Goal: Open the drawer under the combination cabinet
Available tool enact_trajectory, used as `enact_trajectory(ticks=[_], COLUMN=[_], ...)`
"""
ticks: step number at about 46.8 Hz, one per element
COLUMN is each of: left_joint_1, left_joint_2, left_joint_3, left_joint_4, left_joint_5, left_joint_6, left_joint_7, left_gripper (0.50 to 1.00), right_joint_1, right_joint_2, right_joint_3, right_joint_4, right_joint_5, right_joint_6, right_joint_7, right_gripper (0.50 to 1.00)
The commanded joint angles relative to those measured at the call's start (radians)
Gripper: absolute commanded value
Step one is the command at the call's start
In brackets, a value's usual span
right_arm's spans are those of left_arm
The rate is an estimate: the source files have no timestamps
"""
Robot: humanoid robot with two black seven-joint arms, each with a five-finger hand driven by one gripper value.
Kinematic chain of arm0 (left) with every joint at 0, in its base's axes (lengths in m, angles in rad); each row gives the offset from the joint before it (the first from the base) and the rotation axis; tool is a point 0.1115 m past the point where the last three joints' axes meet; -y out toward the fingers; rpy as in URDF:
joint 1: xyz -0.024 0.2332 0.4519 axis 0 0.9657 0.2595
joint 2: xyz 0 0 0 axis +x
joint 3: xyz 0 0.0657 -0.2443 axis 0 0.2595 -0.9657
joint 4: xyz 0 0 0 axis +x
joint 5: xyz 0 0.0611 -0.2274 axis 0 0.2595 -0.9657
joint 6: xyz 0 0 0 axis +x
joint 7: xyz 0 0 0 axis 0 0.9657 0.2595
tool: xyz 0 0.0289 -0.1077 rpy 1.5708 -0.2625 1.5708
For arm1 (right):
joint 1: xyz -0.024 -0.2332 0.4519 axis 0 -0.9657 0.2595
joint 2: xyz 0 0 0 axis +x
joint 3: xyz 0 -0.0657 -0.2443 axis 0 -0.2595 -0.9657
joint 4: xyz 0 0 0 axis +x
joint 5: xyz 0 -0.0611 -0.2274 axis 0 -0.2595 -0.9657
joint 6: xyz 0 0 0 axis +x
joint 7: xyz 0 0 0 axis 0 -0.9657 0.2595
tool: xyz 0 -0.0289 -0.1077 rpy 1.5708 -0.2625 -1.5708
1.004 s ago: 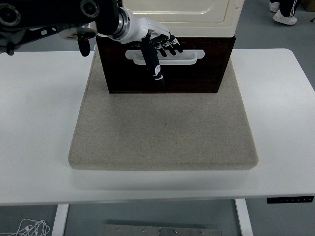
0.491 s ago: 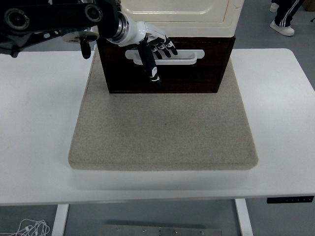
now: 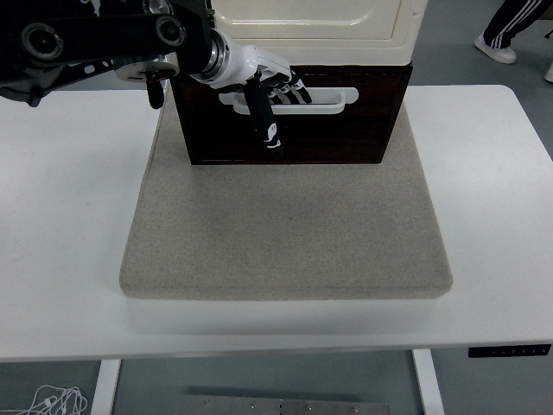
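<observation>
The dark brown drawer (image 3: 346,134) sits closed under the cream cabinet (image 3: 346,22), at the back of a grey mat (image 3: 285,233). A white slotted handle (image 3: 333,101) runs across the drawer front. My left hand (image 3: 278,108) reaches in from the upper left to the handle's left half. Its four fingers (image 3: 289,86) lie over the slot, tips dipping into it, without a closed grasp. The thumb (image 3: 268,130) hangs straight down in front of the drawer face. The right arm is out of the picture.
The mat lies on a white table (image 3: 69,216), with bare table to both sides and in front. A person's leg and shoe (image 3: 499,39) show on the floor at the top right.
My left hand has drawn slightly left and in toward the handle, its fingers looking shorter over the slot. The drawer has not moved. The person's feet at the top right shifted.
</observation>
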Motion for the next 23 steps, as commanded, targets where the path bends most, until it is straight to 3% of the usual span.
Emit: enact_trajectory(ticks=[1, 23], left_joint_1=[-0.003, -0.018], left_joint_2=[-0.001, 0.024], left_joint_3=[-0.003, -0.038], left_joint_4=[-0.001, -0.001], left_joint_5=[0.000, -0.002], left_joint_6=[-0.028, -0.189], left_joint_7=[-0.001, 0.000], left_gripper=[1.000, 1.000], right_joint_1=[0.000, -0.001], right_joint_2=[0.000, 0.000], right_joint_3=[-0.001, -0.001], right_joint_4=[0.000, 0.000], right_joint_5=[0.000, 0.000], right_joint_6=[0.000, 0.000], right_joint_7=[0.000, 0.000], right_gripper=[0.928, 0.928])
